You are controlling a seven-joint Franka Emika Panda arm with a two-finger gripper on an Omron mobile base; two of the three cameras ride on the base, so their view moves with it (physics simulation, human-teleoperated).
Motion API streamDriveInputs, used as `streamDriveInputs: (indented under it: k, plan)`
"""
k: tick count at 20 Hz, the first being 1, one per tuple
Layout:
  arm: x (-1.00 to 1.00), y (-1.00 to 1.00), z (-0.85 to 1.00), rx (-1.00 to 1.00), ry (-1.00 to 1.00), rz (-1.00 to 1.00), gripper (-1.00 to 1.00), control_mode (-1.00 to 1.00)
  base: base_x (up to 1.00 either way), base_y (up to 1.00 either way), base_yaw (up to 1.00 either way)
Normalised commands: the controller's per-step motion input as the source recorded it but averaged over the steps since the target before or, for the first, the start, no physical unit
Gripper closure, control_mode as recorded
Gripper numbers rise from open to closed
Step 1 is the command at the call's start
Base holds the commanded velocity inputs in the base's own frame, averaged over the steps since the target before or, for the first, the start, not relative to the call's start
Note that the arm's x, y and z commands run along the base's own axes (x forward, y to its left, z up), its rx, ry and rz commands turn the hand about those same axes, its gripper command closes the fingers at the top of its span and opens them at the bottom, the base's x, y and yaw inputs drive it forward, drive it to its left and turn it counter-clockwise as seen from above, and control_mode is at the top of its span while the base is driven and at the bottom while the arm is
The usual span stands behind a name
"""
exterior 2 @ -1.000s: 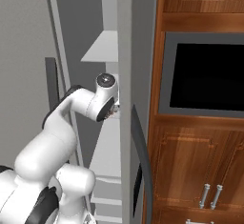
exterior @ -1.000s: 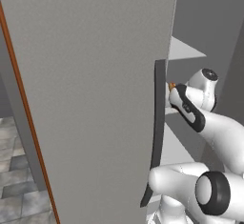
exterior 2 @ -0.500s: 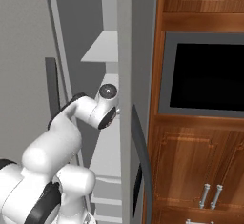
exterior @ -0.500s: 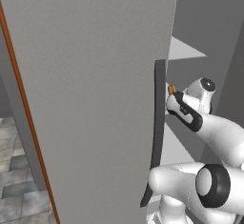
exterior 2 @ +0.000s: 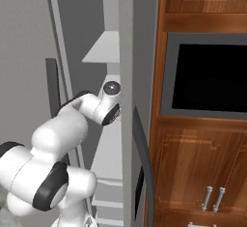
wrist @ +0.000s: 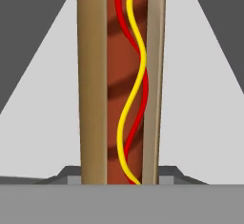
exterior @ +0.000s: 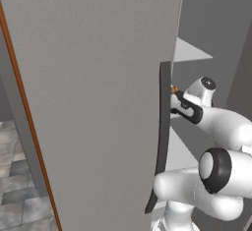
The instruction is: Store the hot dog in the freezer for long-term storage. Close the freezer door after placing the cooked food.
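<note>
Gripper (wrist: 122, 182) clasps the hot dog (wrist: 122, 82) above a white freezer shelf (wrist: 190, 99).

The robot arm (exterior: 216, 176) was glossy white, built of rounded, bulbous segments, with dark black rings at its joints and a round grey cap.

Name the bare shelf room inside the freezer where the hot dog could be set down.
Bare white shelf spreads on both sides of the hot dog, bordered by dark grey inner walls. The upper shelf also looks bare. Tightest is the gap between the freezer door and the arm.
</note>
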Motion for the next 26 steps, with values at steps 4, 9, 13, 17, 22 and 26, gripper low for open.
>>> streamDriveInputs:
  k: [4,9,13,17,22,26]
  plan:
    - [0.23,-0.07,0.00,0.00,0.08,0.00,1.00,-1.00,0.00,0.00,0.00]
    - [0.21,-0.10,0.00,0.00,0.00,0.00,1.00,-1.00,0.00,0.00,0.00]
    - [0.05,-0.13,-0.01,0.00,-0.02,0.03,1.00,-1.00,0.00,0.00,0.00]
    - [0.06,0.00,0.00,0.00,0.00,0.01,1.00,-1.00,0.00,0.00,0.00]
    - [0.10,0.00,-0.01,0.00,0.00,0.01,1.00,-1.00,0.00,0.00,0.00]
    - [0.13,0.00,-0.04,0.00,0.00,0.00,1.00,-1.00,0.00,0.00,0.00]
